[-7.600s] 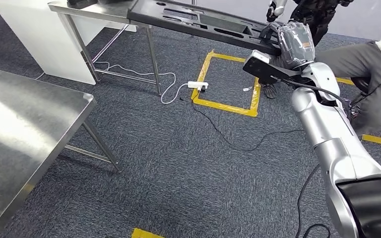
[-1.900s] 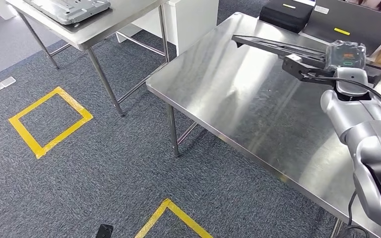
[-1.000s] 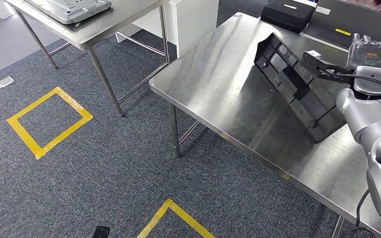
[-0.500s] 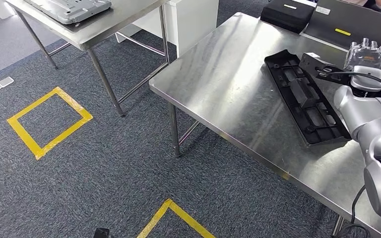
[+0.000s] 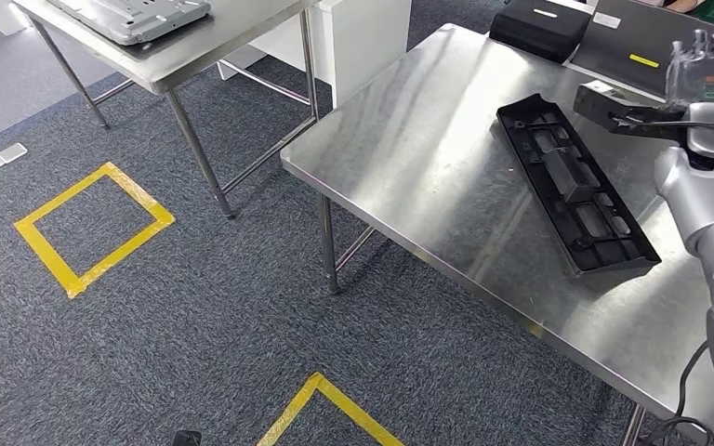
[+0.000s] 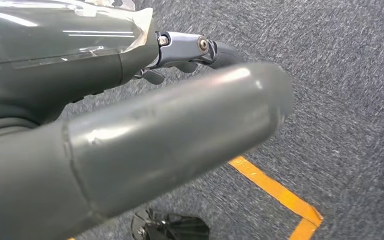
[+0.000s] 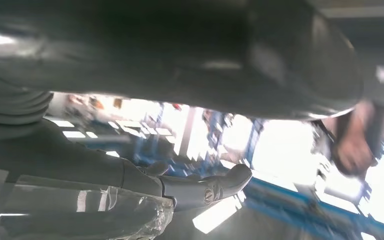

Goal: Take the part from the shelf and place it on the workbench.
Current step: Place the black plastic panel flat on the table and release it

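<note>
Released part [image 5: 575,187] lies below robot hand [image 5: 704,67].

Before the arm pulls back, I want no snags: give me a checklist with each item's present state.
1. Long black plastic part lies flat on the steel workbench: ok.
2. Part is fully on the top, not overhanging the near edge: ok.
3. Right hand is off the part, fingers apart: ok.
4. Left hand holds nothing: ok.
5. Black case at the far edge sits apart from the part: ok.

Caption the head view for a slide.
Black part lies flat on the steel workbench; right hand off it, fingers spread.
</note>
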